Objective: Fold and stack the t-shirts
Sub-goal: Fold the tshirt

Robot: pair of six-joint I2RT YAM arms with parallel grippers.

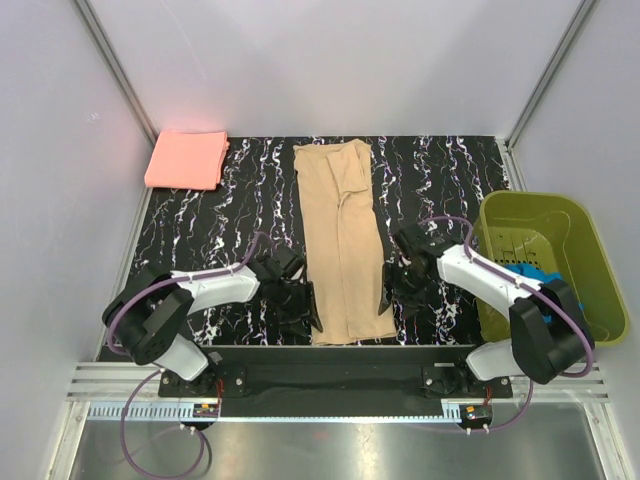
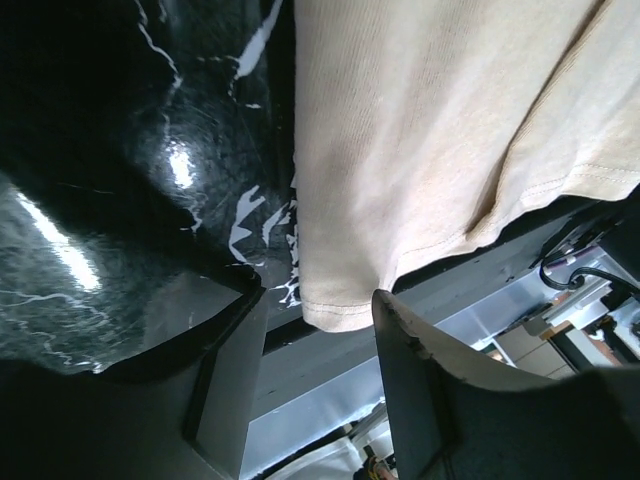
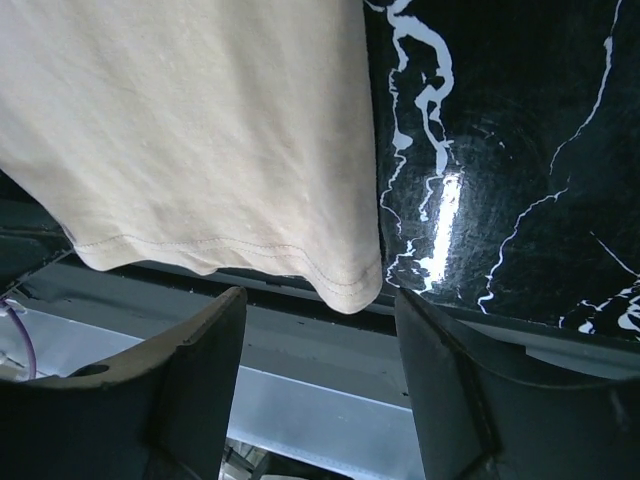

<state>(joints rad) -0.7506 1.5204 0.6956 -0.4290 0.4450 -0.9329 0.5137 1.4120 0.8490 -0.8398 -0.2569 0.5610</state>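
The black marbled surface (image 1: pixel 440 200) is boxed in by pale walls at the far side, left and right, so your room ends at those three edges. The green basket (image 1: pixel 590 240) stands at the right edge, with something blue (image 1: pixel 530 275) in it, partly hidden behind the right arm (image 1: pixel 480 275).

The tan shirt (image 1: pixel 340 250) lies down the middle as a long narrow strip, folded lengthwise. Its far end reaches the far edge and its near hem sits at the near edge. In both wrist views the near corners poke just past the black edge, over the grey frame below. Bare surface runs along both long sides of the strip: a wide band on the left, a narrower one on the right between strip and basket.

The pink shirt (image 1: pixel 186 159) sits folded in the far left corner, well apart from the tan one, its left side against the wall.

Your left arm (image 1: pixel 215 285) lies low across the near left part of the surface. The left jaws are open at the strip's near left corner (image 2: pixel 330 305), which shows in the gap between them without being pinched.

The right jaws are open too, spread wide at the near right corner (image 3: pixel 345 285), which hangs just in front of their gap
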